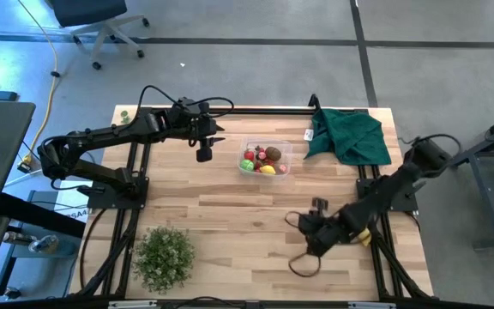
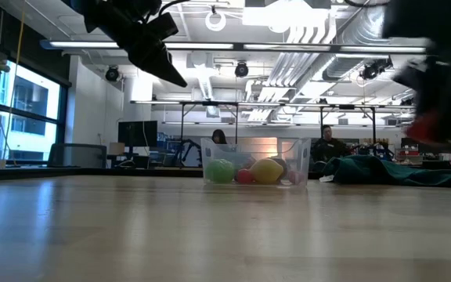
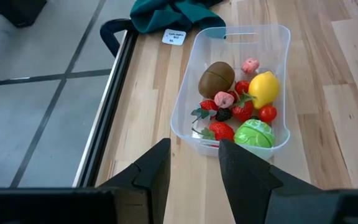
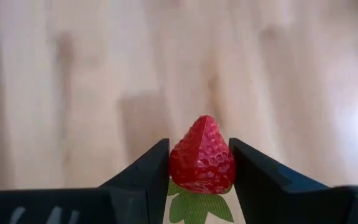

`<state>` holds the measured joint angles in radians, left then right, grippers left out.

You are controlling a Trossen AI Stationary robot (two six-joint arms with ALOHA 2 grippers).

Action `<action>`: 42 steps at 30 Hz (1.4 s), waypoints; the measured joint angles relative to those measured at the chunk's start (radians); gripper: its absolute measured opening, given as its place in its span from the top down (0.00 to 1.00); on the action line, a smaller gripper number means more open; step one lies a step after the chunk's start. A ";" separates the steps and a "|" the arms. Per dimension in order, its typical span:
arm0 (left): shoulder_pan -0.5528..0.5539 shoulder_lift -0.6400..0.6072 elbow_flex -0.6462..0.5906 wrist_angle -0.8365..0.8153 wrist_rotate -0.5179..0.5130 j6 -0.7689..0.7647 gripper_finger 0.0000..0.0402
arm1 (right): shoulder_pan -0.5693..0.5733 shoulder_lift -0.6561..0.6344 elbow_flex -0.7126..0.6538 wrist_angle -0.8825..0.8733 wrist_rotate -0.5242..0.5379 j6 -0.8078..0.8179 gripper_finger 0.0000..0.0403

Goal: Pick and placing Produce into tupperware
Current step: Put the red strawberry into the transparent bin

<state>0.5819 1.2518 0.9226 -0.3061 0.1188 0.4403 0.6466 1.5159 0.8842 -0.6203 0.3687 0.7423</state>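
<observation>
Right claw [image 4: 199,163] grips strawberry [image 4: 202,157] over bench [image 1: 230,215], near right. Left claw [image 3: 193,163] narrow, empty, hovering left of tub [image 1: 265,158] holding fruit [image 3: 241,102].

L arm reached in from the desk's left edge, stretched toward centre, wrist bent down. Left claw [image 1: 204,154] hung above the desk w/ fingers [image 3: 157,171] parted, nothing between them. R arm came from the right edge, folded low toward the front-centre. Right claw [image 1: 313,225] sat close to the desk surface, fingers [image 4: 143,180] closed on a strawberry [image 4: 202,157].
</observation>
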 joint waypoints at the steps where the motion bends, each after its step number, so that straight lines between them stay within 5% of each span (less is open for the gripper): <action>1: 0.000 0.000 0.000 0.000 0.000 0.000 0.69 | -0.017 -0.010 0.010 -0.007 0.021 -0.019 0.65; 10: 0.000 0.000 0.000 0.000 0.000 0.000 0.69 | -0.252 -0.098 0.154 -0.032 0.151 -0.327 0.65; 17: 0.000 0.000 0.000 0.000 0.000 0.000 0.69 | -0.471 -0.110 0.376 -0.027 0.149 -0.619 0.65; 24: 0.000 0.000 0.000 0.000 0.000 0.000 0.69 | -0.680 -0.091 0.545 -0.025 -0.003 -0.760 0.65; 31: 0.000 0.000 0.000 0.000 0.000 0.000 0.69 | -0.847 0.031 0.542 -0.149 -0.163 -0.731 0.65; 42: 0.000 0.000 0.000 0.000 -0.008 0.000 0.69 | -0.936 0.320 0.540 -0.292 -0.342 -0.768 0.65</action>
<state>0.5819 1.2518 0.9226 -0.3058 0.1112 0.4404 -0.2893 1.8361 1.4239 -0.9120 0.0264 -0.0260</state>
